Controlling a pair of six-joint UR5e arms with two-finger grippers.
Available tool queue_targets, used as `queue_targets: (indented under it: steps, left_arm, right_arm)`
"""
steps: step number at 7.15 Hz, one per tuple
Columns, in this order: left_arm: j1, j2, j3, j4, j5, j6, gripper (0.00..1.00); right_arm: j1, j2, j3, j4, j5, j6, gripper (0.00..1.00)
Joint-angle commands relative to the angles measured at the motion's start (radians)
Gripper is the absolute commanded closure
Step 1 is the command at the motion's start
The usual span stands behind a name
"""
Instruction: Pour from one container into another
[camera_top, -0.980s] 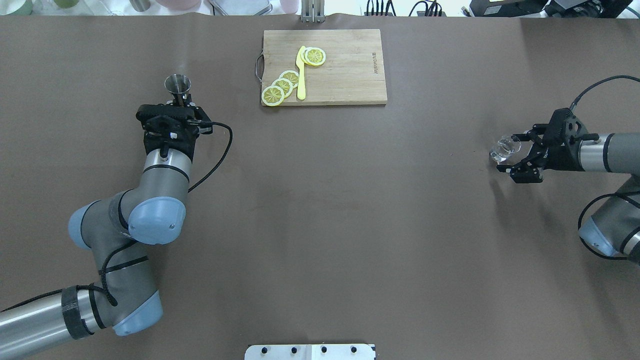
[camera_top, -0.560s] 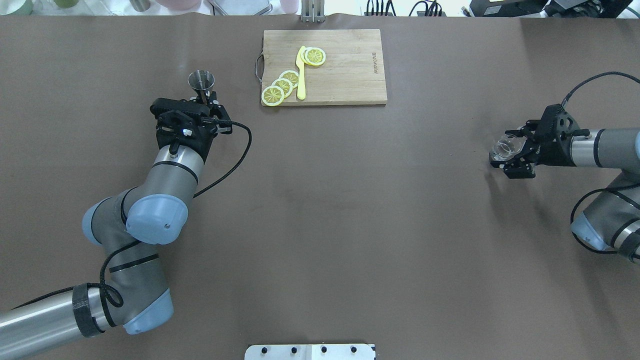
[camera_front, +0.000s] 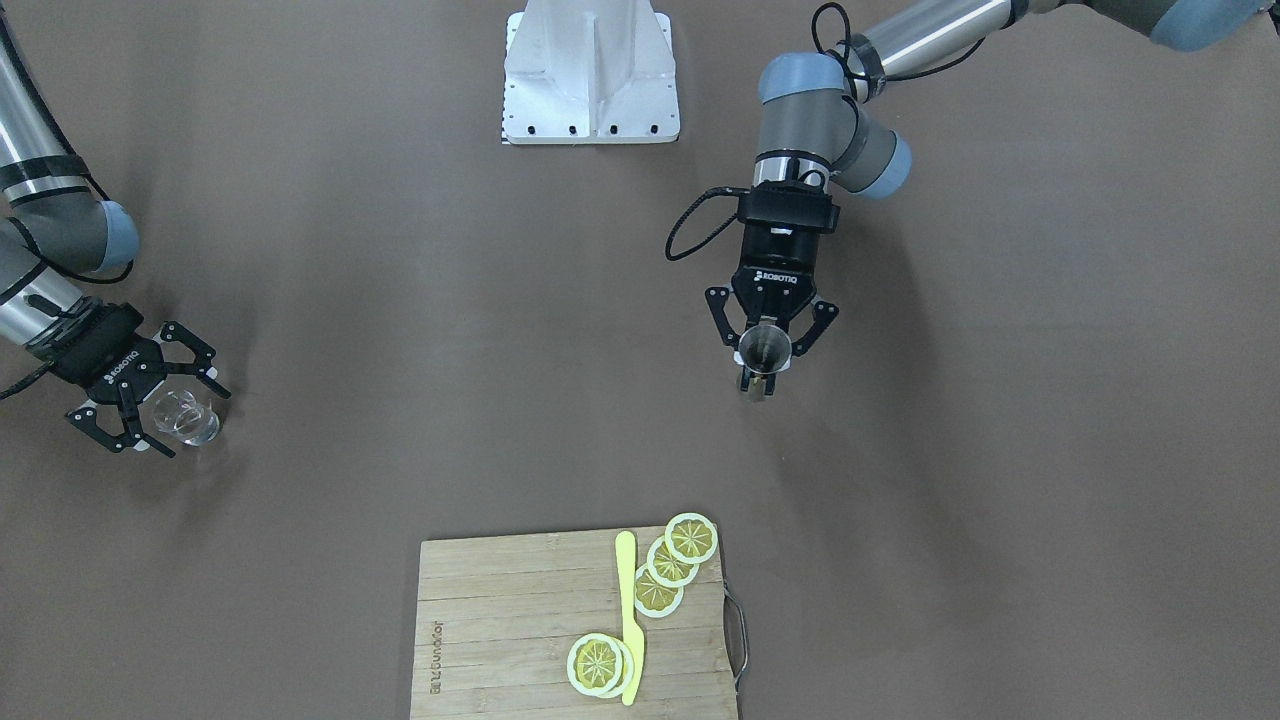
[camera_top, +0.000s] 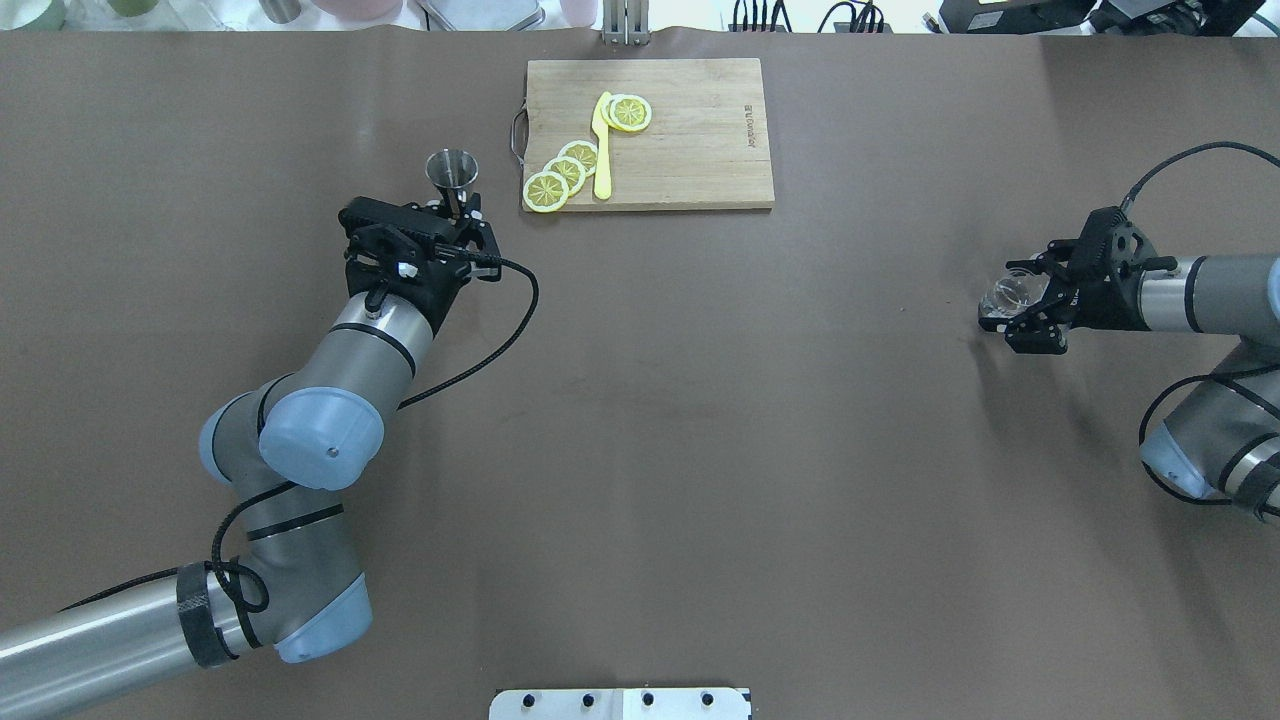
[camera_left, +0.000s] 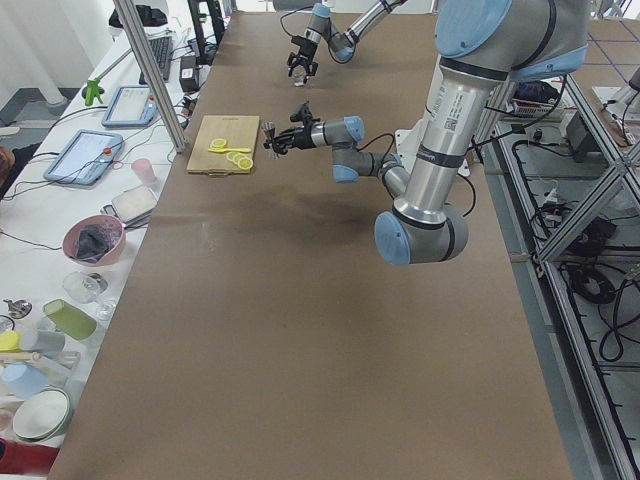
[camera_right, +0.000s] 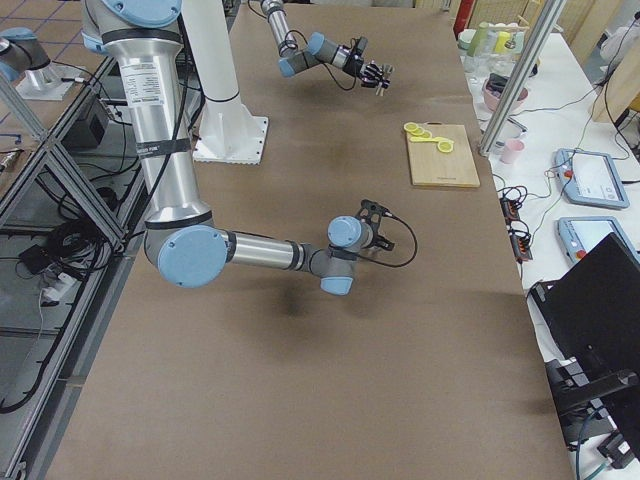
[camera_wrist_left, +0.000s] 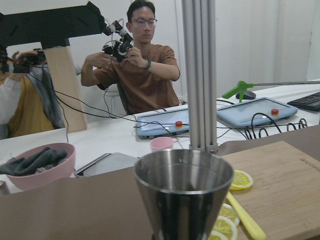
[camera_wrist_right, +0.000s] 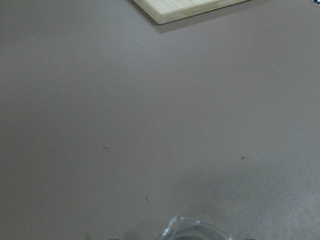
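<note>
Toward the far edge of the counter (camera_top: 700, 420), on the robot's left half, the left pincer (camera_top: 455, 207) is clamped on the narrow waist of the steel jigger (camera_top: 452, 168). The jigger is upright with its open mouth up and is held clear of the surface, just off the handle end of the cutting board (camera_top: 700, 130) and not touching it. The left wrist view shows the upper cone from close range. Its interior is dark, and whether it holds anything cannot be determined.

Near the counter's right end, well apart from the jigger, the right pincer (camera_top: 1012, 305) is closing around the clear glass tumbler (camera_front: 186, 418), with one finger on each side of its wall. The arm reaches in slanting down from that end. The tumbler is resting on the counter. Only the rim is visible in the right wrist view, and the contents are not discernible.

The cutting board lies at the middle of the far edge. It carries several lemon slices (camera_top: 560, 175) and a yellow knife (camera_top: 602, 150) laid between them. Beyond the far edge, a seated person (camera_wrist_left: 145, 75) is holding a device.
</note>
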Motion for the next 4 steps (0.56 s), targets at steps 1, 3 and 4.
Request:
queue_targets:
  steps: [1,3,4]
  left_arm:
    - [0.019,-0.032,0.032,-0.1,-0.03,0.019,1.0]
    - [0.013,-0.062,0.039,-0.107,-0.132,0.039,1.0]
    - [0.013,-0.087,0.052,-0.11,-0.166,0.069,1.0]
  right_arm:
    - [0.003,-0.009,0.001,0.026,0.001,-0.002,0.3]
    - [0.003,-0.009,0.002,0.026,0.0,-0.002,0.39]
    - [0.003,-0.009,0.002,0.027,0.0,-0.002,0.38]
